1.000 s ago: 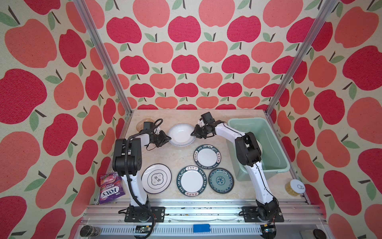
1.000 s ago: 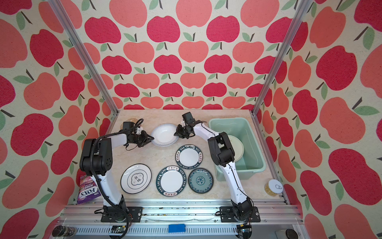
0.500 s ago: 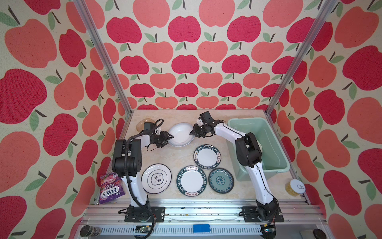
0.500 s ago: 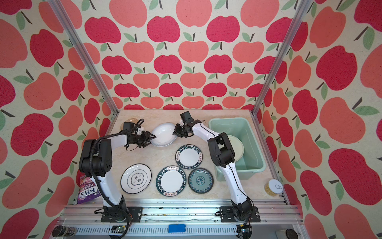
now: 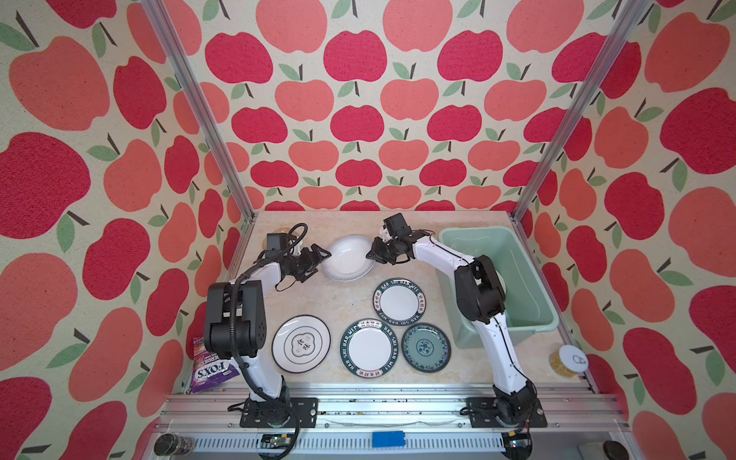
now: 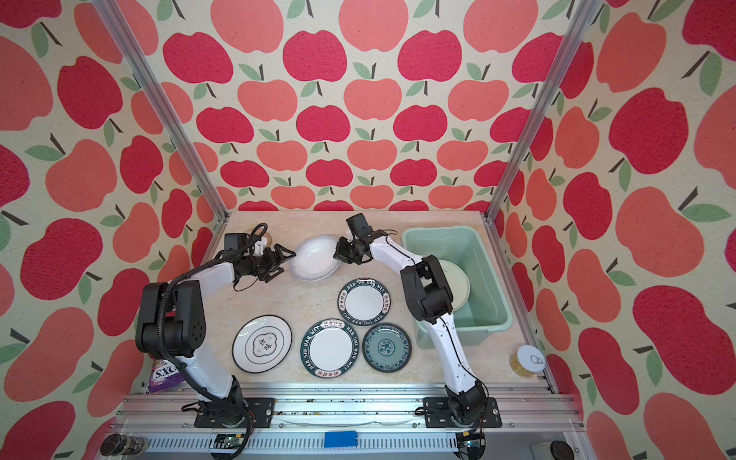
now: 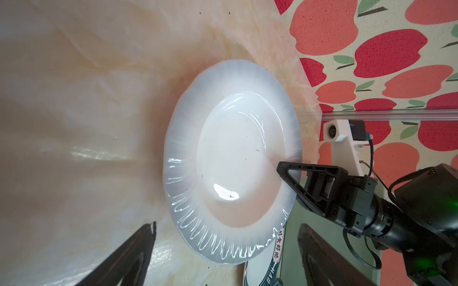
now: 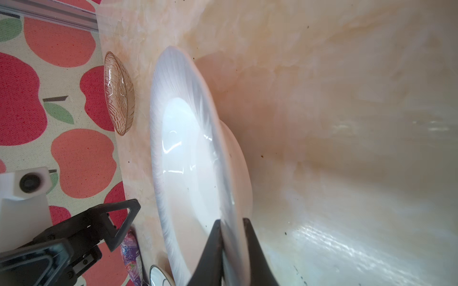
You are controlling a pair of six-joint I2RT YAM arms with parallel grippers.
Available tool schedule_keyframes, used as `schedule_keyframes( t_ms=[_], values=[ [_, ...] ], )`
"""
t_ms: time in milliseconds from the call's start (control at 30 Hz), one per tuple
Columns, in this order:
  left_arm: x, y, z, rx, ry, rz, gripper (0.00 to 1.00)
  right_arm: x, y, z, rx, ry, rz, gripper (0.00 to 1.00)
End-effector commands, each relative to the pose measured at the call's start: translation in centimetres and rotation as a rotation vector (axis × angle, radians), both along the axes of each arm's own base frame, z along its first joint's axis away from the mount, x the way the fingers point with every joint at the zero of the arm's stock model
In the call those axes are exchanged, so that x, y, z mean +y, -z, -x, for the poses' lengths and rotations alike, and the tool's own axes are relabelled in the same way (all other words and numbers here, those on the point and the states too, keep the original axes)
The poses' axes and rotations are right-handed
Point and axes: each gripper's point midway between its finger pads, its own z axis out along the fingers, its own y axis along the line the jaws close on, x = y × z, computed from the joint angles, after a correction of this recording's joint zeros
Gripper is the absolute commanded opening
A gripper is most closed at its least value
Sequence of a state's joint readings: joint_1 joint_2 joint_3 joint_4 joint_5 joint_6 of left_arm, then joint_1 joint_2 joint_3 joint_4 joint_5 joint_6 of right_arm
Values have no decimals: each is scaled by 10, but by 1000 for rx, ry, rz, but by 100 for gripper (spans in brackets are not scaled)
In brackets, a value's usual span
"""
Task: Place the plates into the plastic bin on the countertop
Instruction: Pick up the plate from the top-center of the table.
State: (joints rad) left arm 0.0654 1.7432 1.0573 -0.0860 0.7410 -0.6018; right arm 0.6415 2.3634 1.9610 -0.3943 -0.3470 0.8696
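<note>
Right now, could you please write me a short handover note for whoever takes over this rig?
Left gripper: open, its fingers spread to either side of the white ribbed plate's rim, not gripping it.
Right gripper: shut on the same plate's rim, on the side toward the plastic bin.
Done: one plain white plate lies in the bin.
Left: the held plate, plus five on the countertop: two green-lettered plates, the teal plate, the black-rimmed emblem plate, and the amber dish near the back edge.
</note>
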Motion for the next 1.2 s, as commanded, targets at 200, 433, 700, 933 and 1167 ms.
schedule_keyframes(
  t_ms=[200,433,700,933,1167],
  values=[
    [36,-35,9,-72,-69,-49,96,5,-94,-13,-139,25,-110,0],
    [26,-59,3,-147,-40,-69,99,2,-131,-9,-188,19,-105,0],
    [11,-80,5,-199,-28,-67,99,-14,-170,1,-242,47,-96,0],
    [-11,-106,10,-255,14,-62,99,-31,-206,19,-280,67,-80,0],
    [-37,-139,19,-331,74,-49,99,-67,-235,50,-318,122,-57,0]
  ],
)
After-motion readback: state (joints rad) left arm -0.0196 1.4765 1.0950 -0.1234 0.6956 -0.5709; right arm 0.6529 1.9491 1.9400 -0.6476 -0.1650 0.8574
